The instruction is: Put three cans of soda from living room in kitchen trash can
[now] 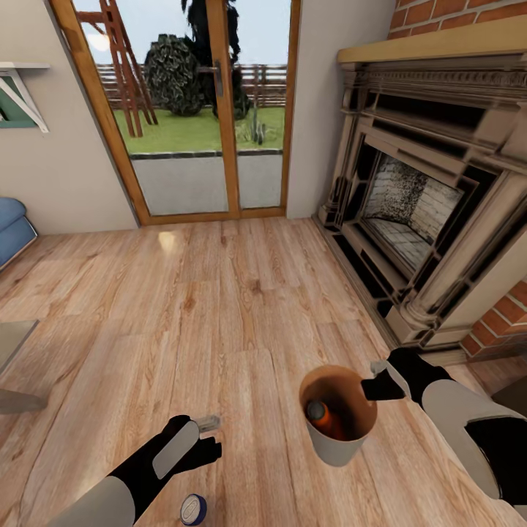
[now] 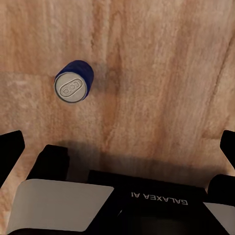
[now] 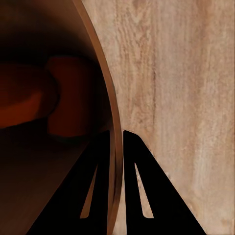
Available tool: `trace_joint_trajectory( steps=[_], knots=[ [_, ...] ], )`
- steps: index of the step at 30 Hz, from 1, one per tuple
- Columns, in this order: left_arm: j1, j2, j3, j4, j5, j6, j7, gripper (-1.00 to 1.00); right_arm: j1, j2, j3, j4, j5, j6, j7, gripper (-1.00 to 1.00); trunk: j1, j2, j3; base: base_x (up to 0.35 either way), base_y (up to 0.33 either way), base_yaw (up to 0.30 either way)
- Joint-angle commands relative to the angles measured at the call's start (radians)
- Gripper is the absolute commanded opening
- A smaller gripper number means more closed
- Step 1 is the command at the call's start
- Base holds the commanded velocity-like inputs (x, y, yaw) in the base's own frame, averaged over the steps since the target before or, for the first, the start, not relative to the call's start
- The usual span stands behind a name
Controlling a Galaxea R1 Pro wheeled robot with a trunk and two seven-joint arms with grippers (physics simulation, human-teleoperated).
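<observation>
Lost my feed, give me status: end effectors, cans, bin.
Right end effector pinching trash can rim. Left end effector open, empty, above blue can standing on floor. Orange can in bin. Nothing blocking.

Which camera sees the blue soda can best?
The left wrist view: the blue can stands whole on the wood floor, its grey top and blue side clear. The head view catches it small at the bottom edge, beside the left arm.
</observation>
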Motion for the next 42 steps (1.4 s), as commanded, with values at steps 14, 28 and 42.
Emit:
trace_joint_trajectory(
  steps=[14,28,42],
  knots=[
    [0.000,0.000,0.000,0.000,0.000,-0.002,0.000,1.00,-0.001,0.000,-0.012,-0.009,-0.008,0.002,0.009,-1.00,0.000,0.000,0.000,0.000,0.000,0.000],
    [0.002,-0.001,-0.001,0.006,0.000,-0.013,-0.003,1.00,0.020,0.013,-0.009,-0.013,-0.007,-0.010,0.007,-1.00,0.000,0.000,0.000,0.040,0.090,0.000],
    [0.002,-0.003,-0.006,0.008,0.000,-0.015,-0.002,1.00,0.022,0.018,-0.006,-0.013,-0.005,-0.011,0.007,-1.00,0.000,0.000,0.000,0.036,0.047,0.000]
  ],
)
